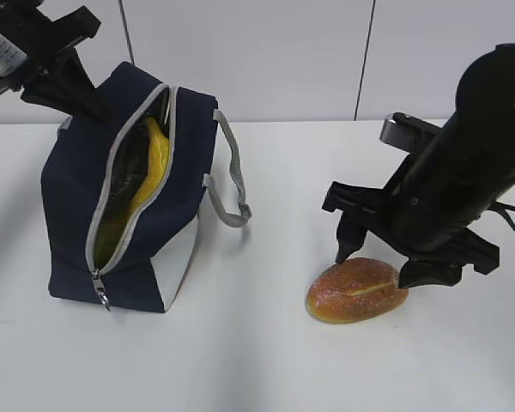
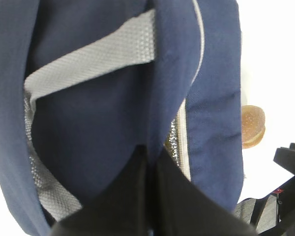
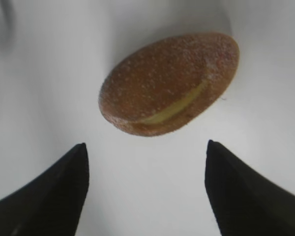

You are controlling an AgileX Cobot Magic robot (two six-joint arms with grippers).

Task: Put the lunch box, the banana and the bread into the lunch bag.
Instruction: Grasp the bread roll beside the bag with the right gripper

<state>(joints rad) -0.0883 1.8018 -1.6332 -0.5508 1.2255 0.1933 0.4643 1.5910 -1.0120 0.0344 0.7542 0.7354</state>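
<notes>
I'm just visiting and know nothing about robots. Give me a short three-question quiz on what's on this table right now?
1. True or false: the banana is already inside the lunch bag.
2. Which item lies on the table under the right gripper? A) bread B) apple C) cup
3. Fill in: the right gripper's jaws are ____, and the left gripper pinches the bag's fabric.

Key: 1 true. 2 A, the bread. 3 open.
</notes>
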